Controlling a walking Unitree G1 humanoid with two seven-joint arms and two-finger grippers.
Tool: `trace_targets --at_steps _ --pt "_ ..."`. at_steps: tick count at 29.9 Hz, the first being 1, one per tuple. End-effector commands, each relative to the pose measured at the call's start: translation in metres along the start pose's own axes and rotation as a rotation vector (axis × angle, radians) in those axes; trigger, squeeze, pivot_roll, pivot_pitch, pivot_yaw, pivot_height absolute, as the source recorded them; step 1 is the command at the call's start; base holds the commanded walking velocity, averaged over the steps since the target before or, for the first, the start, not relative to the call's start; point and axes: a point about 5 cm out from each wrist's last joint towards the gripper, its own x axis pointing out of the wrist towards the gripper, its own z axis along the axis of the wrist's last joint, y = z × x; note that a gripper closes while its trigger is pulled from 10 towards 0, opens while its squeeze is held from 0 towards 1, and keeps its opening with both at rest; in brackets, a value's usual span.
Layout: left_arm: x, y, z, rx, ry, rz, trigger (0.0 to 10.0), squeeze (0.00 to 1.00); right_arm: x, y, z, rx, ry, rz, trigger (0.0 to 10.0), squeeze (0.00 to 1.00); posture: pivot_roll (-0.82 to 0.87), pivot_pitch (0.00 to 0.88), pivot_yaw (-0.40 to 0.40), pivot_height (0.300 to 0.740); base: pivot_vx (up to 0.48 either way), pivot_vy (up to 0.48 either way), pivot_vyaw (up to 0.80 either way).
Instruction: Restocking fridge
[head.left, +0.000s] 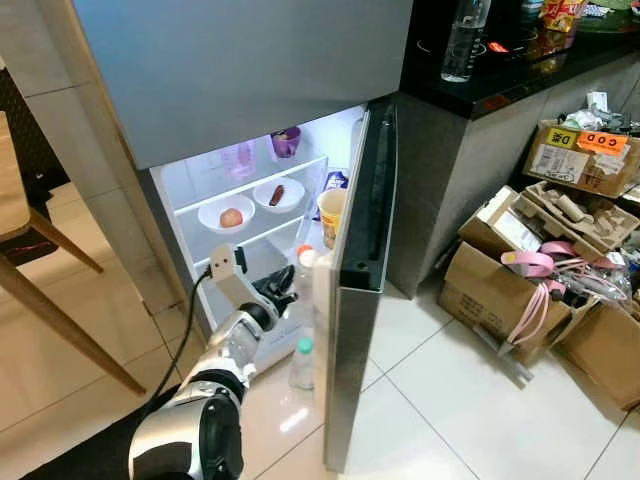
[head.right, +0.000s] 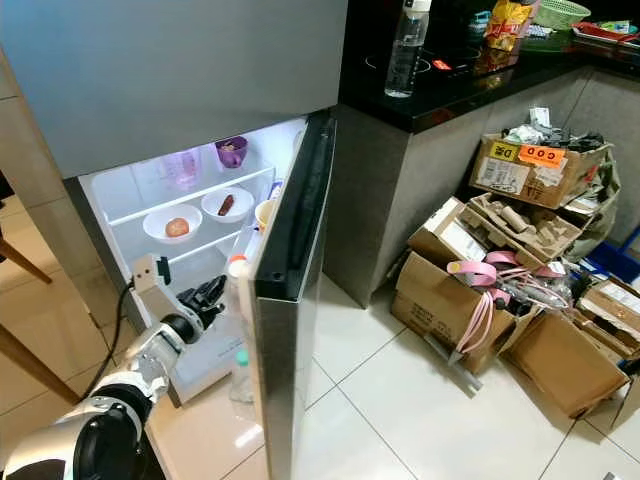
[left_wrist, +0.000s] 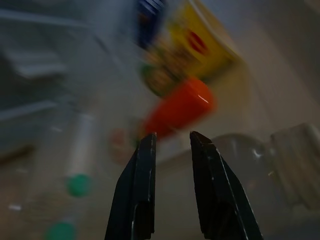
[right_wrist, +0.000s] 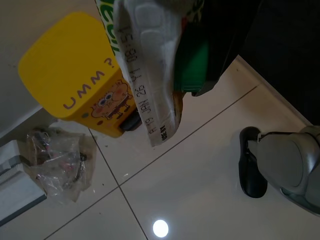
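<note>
The left end effector (head.left: 278, 290) reaches into the lower compartment of the open grey fridge (head.left: 360, 260), low and left of centre in the left eye view, its two black fingers (left_wrist: 142, 190) a narrow gap apart and gripping nothing. Just ahead of the fingertips in the blurred left wrist view lies the orange cap (left_wrist: 182, 106) of a clear plastic bottle (head.left: 304, 272), standing upright in the door shelf, long axis vertical, right of the end effector. The right end effector hangs low over the tiled floor (right_wrist: 190, 185), clamped on a white-and-green printed packet (right_wrist: 82, 70). The left arm is clearly nearer the shelves; pushing the door wider open probably comes next.
</note>
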Motion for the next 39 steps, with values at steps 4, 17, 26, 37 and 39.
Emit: trace_targets --at_steps 4,17,26,37,39 --pt "0.012 -0.030 -0.020 -0.048 0.083 -0.179 10.0 0.00 -0.001 -0.001 -0.005 -0.010 0.013 -0.006 10.0 0.00 -0.09 0.000 -0.004 0.740 0.000 0.000 0.00" --pt "0.018 -0.076 -0.056 -0.089 0.223 -0.486 10.0 0.00 -0.001 -0.003 -0.008 -0.005 0.019 -0.013 10.0 0.00 -0.10 0.000 -0.003 0.740 0.000 0.000 0.00" --pt "0.011 -0.080 -0.062 -0.119 0.263 -0.589 10.0 0.00 -0.001 -0.002 -0.008 -0.009 0.020 -0.010 10.0 0.00 -0.09 0.000 -0.007 0.740 0.000 0.000 0.00" --pt "-0.021 -0.039 -0.072 -0.134 0.326 -0.523 10.0 0.00 -0.001 0.000 -0.006 -0.013 0.013 -0.004 10.0 0.00 -0.08 0.000 -0.008 0.740 0.000 0.000 0.00" --pt "-0.034 -0.023 -0.073 -0.123 0.340 -0.481 10.0 0.00 -0.001 0.000 -0.006 -0.014 0.014 -0.003 10.0 0.00 -0.07 0.000 -0.010 0.740 0.000 0.000 0.00"
